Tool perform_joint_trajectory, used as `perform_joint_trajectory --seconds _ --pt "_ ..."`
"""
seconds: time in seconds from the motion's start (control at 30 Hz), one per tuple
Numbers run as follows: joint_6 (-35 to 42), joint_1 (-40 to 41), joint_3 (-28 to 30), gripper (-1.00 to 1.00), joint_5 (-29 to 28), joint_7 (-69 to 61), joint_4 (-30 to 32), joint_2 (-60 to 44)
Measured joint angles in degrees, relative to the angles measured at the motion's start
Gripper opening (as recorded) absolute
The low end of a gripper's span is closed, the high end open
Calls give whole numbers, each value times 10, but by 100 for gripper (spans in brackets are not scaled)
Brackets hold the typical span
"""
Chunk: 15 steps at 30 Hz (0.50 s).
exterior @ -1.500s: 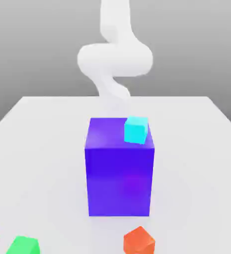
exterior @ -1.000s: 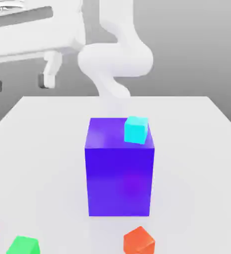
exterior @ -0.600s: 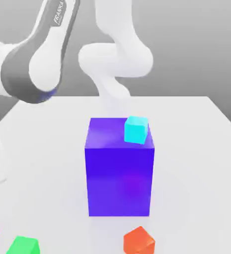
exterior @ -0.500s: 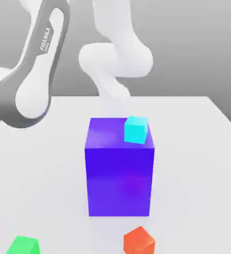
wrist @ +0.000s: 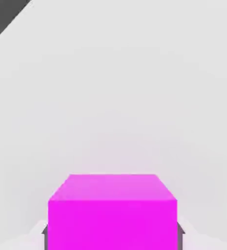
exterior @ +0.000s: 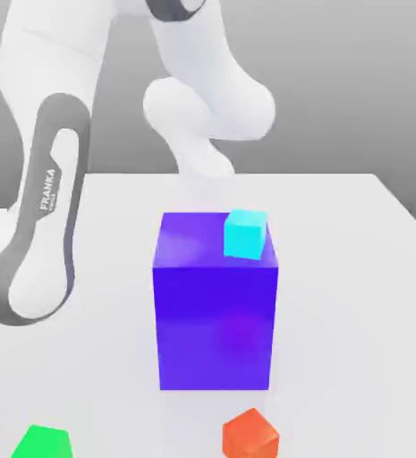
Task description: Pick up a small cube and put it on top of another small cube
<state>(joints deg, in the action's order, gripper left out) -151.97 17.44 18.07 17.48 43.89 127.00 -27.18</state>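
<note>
Near the table (exterior: 336, 295)'s front-left corner, the gripper (wrist: 113, 239) is closed on the magenta cube (wrist: 113, 219). Lifting and stacking remain.

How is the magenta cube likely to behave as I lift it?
The magenta cube will probably stay stiff, since its edges look straight and its faces flat. It seems unlikely to roll or swing much, with the tool's dark pads against two opposite sides. Its smooth faces could be somewhat slippery.
</note>
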Motion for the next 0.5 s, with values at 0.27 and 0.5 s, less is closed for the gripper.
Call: perform_joint_trajectory --seconds 0.27,0.5 --pt "73 -113 -13 -100 -78 94 3 86" --pt "19 -109 -36 100 -53 81 -3 26"
